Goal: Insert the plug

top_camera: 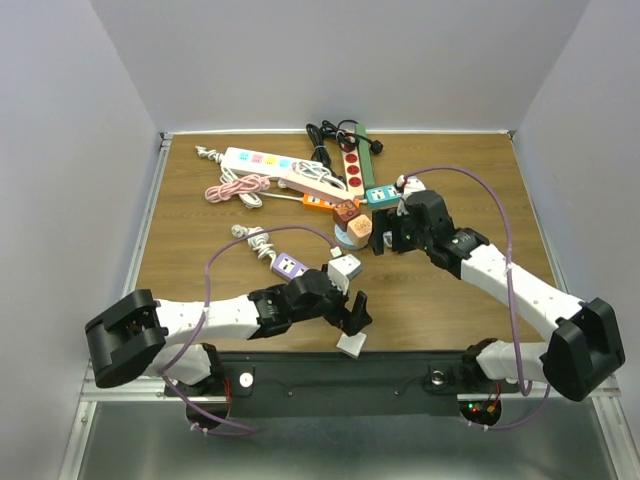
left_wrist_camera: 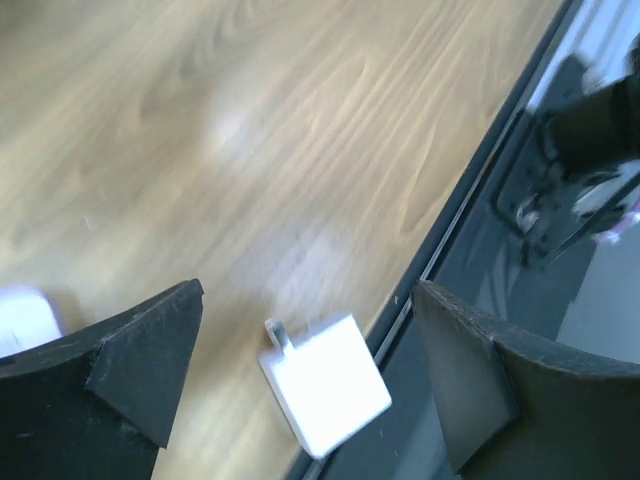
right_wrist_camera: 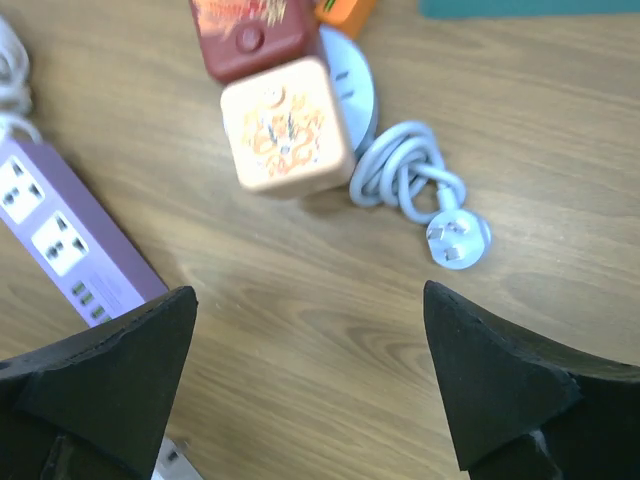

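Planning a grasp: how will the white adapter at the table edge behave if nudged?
The adapter looks rigid and smooth and lies flat, so it probably slides rather than tips. It lies at the table's near edge, so an outward push might drop it.

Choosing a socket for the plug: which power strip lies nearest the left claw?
The purple power strip, lying alone toward the front; the other strips lie clustered farther back.

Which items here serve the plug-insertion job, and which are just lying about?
Job, probably:
white plug adapter
purple power strip

Lying about:
peach cube socket
pink cable
long white power strip
green power strip
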Robot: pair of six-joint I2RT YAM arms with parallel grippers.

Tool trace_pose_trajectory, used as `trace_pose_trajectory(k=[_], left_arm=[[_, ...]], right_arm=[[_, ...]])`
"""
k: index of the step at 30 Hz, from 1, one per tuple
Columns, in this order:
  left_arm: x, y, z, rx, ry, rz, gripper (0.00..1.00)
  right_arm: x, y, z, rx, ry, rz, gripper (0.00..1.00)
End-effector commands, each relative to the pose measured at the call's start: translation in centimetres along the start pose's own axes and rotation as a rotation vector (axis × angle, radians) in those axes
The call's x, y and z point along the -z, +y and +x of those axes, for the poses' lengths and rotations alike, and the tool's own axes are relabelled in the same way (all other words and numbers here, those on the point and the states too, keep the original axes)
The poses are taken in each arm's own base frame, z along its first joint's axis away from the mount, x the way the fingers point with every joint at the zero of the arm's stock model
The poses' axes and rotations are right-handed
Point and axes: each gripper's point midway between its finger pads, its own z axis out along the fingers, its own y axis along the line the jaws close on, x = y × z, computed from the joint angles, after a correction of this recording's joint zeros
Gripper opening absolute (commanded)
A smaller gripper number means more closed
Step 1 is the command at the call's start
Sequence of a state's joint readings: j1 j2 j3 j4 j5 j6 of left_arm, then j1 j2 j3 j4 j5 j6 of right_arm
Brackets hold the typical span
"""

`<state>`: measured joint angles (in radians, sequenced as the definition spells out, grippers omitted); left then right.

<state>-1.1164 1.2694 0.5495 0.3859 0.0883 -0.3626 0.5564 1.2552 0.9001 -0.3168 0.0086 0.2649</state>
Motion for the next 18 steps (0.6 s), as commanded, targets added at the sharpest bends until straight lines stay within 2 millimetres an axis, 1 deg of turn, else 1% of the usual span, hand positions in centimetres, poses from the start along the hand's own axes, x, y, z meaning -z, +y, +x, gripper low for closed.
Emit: trace_pose_trajectory(k=[1, 2, 3, 4, 6, 8, 11, 12, 17, 18], left_arm=[[-0.1, 1.8, 1.9, 0.054, 0.027, -0.176, 0.99], [-0.1, 1.8, 2.3, 0.062, 0.049, -0.201, 0.99], [-0.3, 2.3, 2.9, 0.061, 0.062, -0.244, 0.99], [-0.4, 2.3, 3.2, 0.058, 0.075, -0.256, 0.99], [-0.7, 1.9, 3.6, 0.054, 0.097, -0.282, 0.99], [-1.3, 1.3, 4.1, 0.038, 0.128, -0.273, 0.99], [-1.8, 0.7, 4.9, 0.012, 0.176, -0.262, 0.99], [-2.2, 0.3, 4.9, 0.004, 0.185, -0.257, 0.99], [-2.1, -0.3, 5.1, 0.012, 0.198, -0.24, 0.99], [-2.0, -0.6, 5.4, 0.016, 0.21, -0.223, 0.99]], right_arm=[[1.3, -0.8, -3.8, -0.084, -0.183, 0.063, 1.0], [1.4, -0.8, -3.8, -0.095, -0.192, 0.058, 1.0], [1.7, -0.7, -3.8, -0.117, -0.201, 0.053, 1.0], [1.7, -0.7, -3.3, -0.123, -0.198, 0.05, 1.0], [2.5, -0.4, -3.4, -0.133, -0.213, 0.027, 1.0], [2.9, -0.4, -2.9, -0.142, -0.217, 0.02, 1.0], [3.1, -0.4, -2.5, -0.147, -0.215, 0.015, 1.0], [3.1, -0.5, -2.3, -0.148, -0.213, 0.016, 1.0], [3.0, -0.4, -1.9, -0.154, -0.203, 0.006, 1.0], [2.9, -0.4, -1.7, -0.159, -0.199, 0.008, 1.0]])
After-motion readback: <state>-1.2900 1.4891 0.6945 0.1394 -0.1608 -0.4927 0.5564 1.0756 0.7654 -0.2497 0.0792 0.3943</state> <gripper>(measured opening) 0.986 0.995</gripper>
